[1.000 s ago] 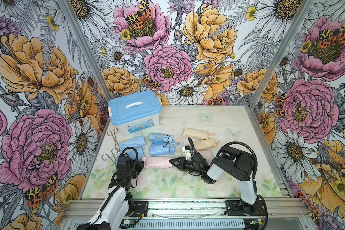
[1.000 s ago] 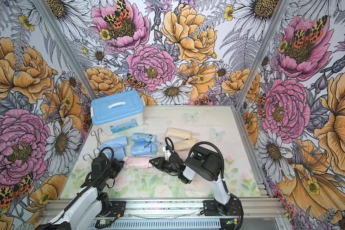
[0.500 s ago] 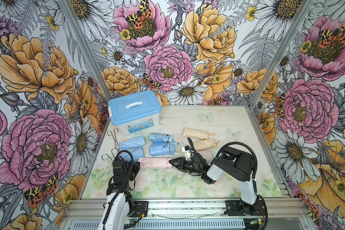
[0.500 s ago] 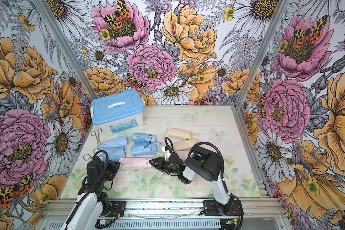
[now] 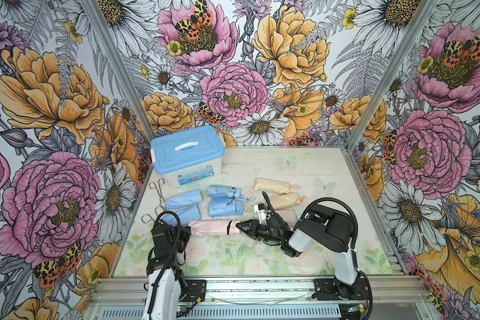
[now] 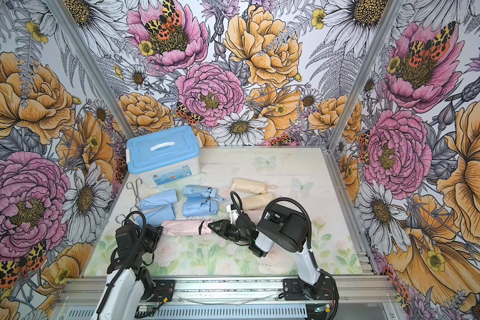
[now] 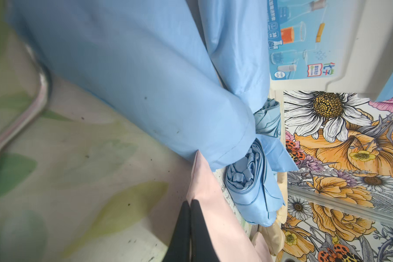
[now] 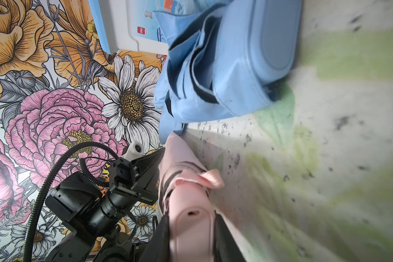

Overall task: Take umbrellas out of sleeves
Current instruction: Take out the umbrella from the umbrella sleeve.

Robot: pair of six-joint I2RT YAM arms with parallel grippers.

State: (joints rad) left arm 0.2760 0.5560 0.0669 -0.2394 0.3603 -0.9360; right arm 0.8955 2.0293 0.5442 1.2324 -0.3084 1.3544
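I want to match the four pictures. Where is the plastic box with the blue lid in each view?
Top view: box at the table's far left corner.
Top view: box in the same corner.
Left wrist: box, only its labelled wall.
Right wrist: box, one corner with lid edge.
Shared landmark: the nearer blue umbrella, in all four views.

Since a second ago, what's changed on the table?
The left tool, shut on the pink sleeve, drew back leftward, dragging the sleeve's end with it. The right tool kept gripping the pink umbrella by its handle. Everything else stayed put.
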